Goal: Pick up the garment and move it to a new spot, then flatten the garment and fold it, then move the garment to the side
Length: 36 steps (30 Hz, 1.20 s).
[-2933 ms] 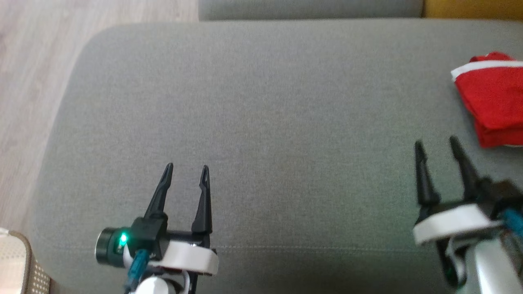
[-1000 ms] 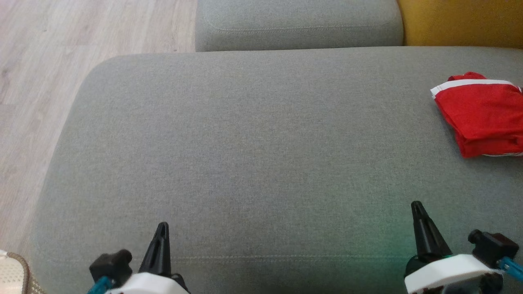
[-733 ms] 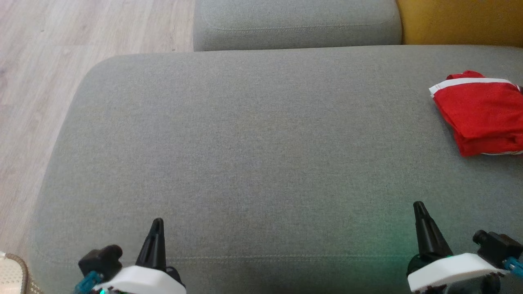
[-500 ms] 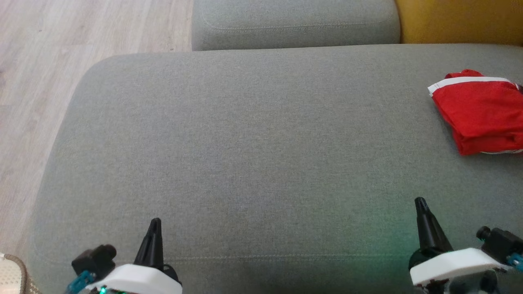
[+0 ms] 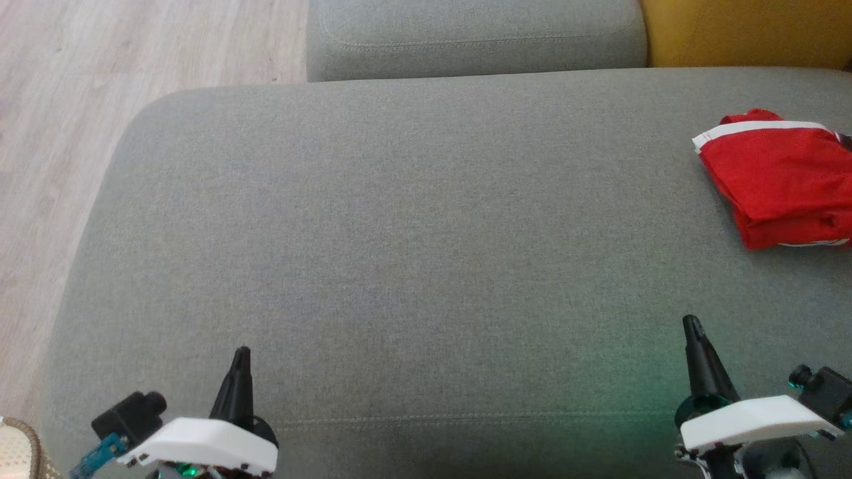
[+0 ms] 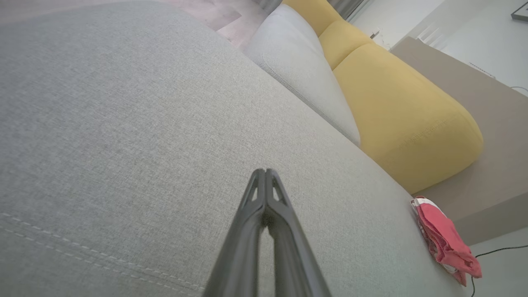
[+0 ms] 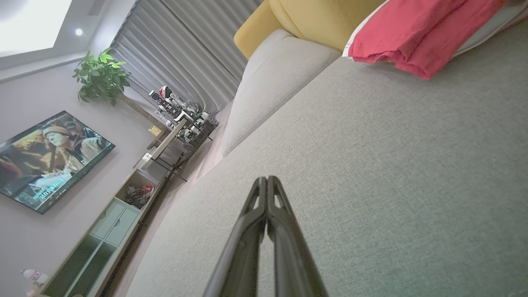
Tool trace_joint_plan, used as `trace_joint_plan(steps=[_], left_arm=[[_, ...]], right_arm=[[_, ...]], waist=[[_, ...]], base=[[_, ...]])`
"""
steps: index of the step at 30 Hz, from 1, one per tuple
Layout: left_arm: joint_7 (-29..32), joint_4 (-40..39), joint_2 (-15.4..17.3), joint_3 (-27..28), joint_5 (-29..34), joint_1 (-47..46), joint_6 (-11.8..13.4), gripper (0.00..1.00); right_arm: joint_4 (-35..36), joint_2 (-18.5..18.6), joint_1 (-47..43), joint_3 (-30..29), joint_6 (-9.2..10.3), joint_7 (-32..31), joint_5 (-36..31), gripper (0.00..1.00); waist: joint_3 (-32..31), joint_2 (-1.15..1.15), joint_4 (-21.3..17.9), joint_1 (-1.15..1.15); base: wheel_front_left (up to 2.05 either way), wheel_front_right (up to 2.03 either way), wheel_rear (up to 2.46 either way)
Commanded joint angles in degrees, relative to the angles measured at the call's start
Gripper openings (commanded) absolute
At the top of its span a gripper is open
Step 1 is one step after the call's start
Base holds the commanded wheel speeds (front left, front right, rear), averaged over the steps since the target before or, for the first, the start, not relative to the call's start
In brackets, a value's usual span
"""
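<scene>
Folded red garment (image 5: 779,176), edge cut off, lies at the seat cushion's (image 5: 426,233) right end; left gripper (image 5: 240,352) and right gripper (image 5: 692,324) are pinched closed, empty.

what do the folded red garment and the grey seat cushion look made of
Folded red garment: probably thin soft cloth, matte, white-trimmed; it lies in limp folds. Grey seat cushion: woven upholstery fabric, matte; fine weave and stitched seam show.

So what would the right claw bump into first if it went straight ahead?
Most likely the grey sofa seat: the shut right claw aims at bare fabric. The red garment lies off to the side of that line. Depth is unclear.
</scene>
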<state>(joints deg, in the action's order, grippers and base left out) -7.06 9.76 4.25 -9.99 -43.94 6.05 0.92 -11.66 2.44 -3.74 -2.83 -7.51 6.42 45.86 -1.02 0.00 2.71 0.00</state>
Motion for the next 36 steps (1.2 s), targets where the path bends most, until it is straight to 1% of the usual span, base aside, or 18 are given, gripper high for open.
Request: trace_joint_plan(steps=[1,3,36], left_arm=[[0.2,-1.3,0.7,1.9,-1.8,-3.4,-0.7,0.00],[0.4,-1.2,0.7,2.1,-2.6,-3.6,-0.8,0.00],[5.9,1.5,0.7,8.0,-27.0,-7.8,-4.7,0.00]], right_arm=[[1.5,1.1,2.9,0.3,0.01,-0.5,1.9,0.00],[1.5,1.2,3.0,0.2,0.01,-0.6,2.6,0.00],[-0.4,1.4,6.5,-1.0,0.02,-6.2,25.4,0.00]], waist=[[0.0,0.00,-0.1,0.00],[0.0,0.00,-0.1,0.00],[0.6,0.00,-1.4,0.00]], base=[[0.00,0.00,0.00],[0.00,0.00,0.00],[0.00,0.00,0.00]])
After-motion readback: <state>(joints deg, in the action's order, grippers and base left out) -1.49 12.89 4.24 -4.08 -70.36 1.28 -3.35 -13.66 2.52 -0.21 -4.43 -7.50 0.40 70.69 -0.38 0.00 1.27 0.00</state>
